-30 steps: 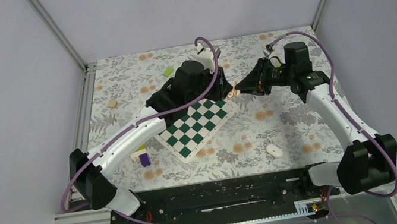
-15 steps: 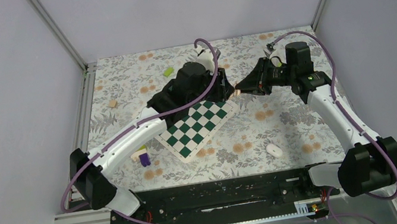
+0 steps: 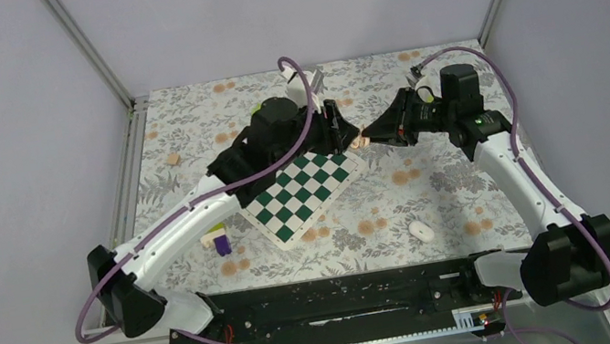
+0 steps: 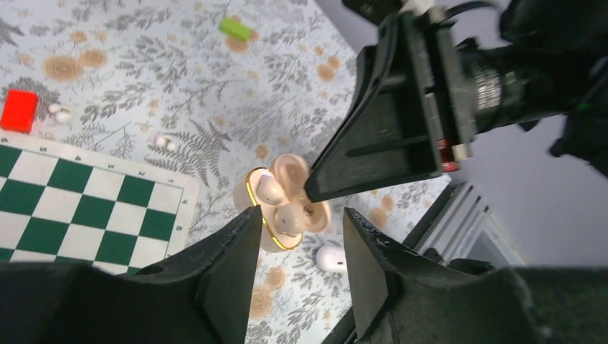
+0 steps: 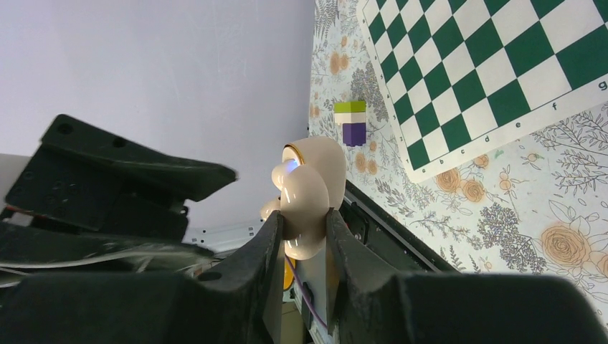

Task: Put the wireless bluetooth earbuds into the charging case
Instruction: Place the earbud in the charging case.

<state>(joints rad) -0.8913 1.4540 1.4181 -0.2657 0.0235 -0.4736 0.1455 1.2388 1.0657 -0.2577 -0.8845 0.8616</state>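
Observation:
The charging case (image 4: 306, 215) is pale beige, open, with a lit yellow rim, and hangs above the table. My right gripper (image 5: 301, 229) is shut on its lid. Two pale earbuds (image 4: 270, 190) sit side by side in its hollows. My left gripper (image 4: 300, 218) is open just in front of the case, its fingers (image 4: 229, 265) apart and touching nothing. In the top view the left gripper (image 3: 336, 127) and right gripper (image 3: 367, 138) meet tip to tip over the chessboard's far corner, with the case (image 3: 360, 141) between them.
A green-and-white chessboard (image 3: 304, 190) lies under the left arm. A white oval piece (image 3: 422, 229) rests on the floral cloth at the near right. A purple, green and white block (image 3: 220, 239), a tan block (image 3: 173, 159), a red block (image 4: 19, 111) and a green block (image 4: 234, 29) lie around.
My left gripper's jaws have spread apart and the left arm has drawn back slightly to the left. My right gripper has kept still with the case.

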